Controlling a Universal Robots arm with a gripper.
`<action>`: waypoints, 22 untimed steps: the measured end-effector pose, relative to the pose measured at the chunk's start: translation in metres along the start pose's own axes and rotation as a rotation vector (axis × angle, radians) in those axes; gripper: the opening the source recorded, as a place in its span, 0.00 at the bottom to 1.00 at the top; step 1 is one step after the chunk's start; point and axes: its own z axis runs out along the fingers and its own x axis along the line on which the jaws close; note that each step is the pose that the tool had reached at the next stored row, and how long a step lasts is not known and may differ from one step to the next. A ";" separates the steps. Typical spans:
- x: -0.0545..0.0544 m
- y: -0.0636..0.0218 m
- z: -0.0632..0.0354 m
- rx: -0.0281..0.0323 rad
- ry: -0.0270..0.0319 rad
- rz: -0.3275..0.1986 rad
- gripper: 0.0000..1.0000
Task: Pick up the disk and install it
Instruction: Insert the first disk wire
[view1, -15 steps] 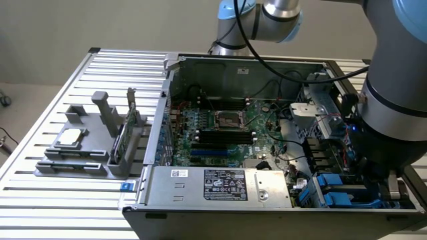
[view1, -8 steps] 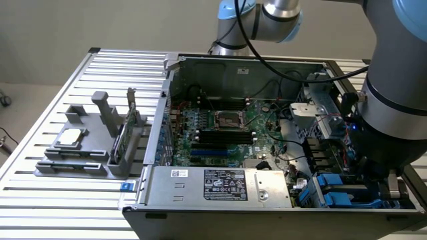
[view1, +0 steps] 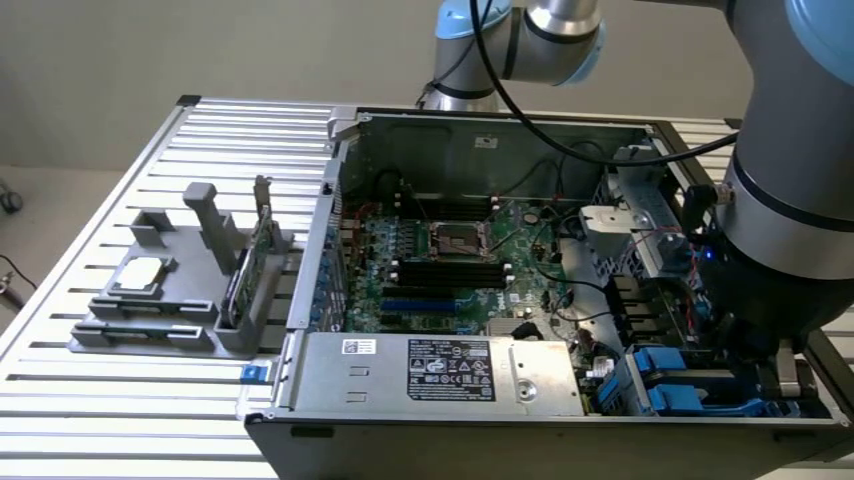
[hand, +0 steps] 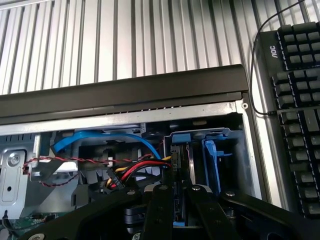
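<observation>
Overhead, the exterior view looks down on an open desktop computer case (view1: 534, 140) lying on a slatted metal table (view1: 107, 400). At the exterior view's left, a grey parts holder (view1: 174, 300) sits on the table, carrying a small silver square chip (view1: 142, 274) and an upright circuit card (view1: 250, 270). Inside the case, the green motherboard (view1: 441, 265) fills the middle, with a silver power supply (view1: 441, 370) and its printed label along the near edge. At the exterior view's right, the robot arm (view1: 787, 200) drops steeply from the top of the frame into the case's near right corner, wrist pointing down over the blue drive bays (view1: 667, 385). The gripper itself is partly hidden behind the arm's body in this view.

From the wrist view, the gripper (hand: 176, 195) reaches into the drive bay. Its black fingers (hand: 159, 210) stand narrow and close together, pinched on the disk (hand: 179, 200), which sits edge-on between them. Little of the disk shows: a thin dark edge with blue plastic at its base, lowered into a blue carrier frame (hand: 200, 137). Just beside it stands a bare blue plastic bracket (hand: 212, 160). Farther across the bay, a blue data cable (hand: 100, 140) arcs above red, black and yellow wires (hand: 135, 170). Beyond the case's black rim (hand: 125, 95) lies the slatted table, with a black AOC keyboard (hand: 295, 100) resting on it.
</observation>
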 end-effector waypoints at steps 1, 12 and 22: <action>0.000 0.0000 0.0000 -0.0001 -0.0003 0.001 0.16; 0.001 0.0007 0.0004 -0.0010 -0.0035 0.005 0.16; 0.002 0.0026 0.0014 -0.0009 -0.0037 0.005 0.16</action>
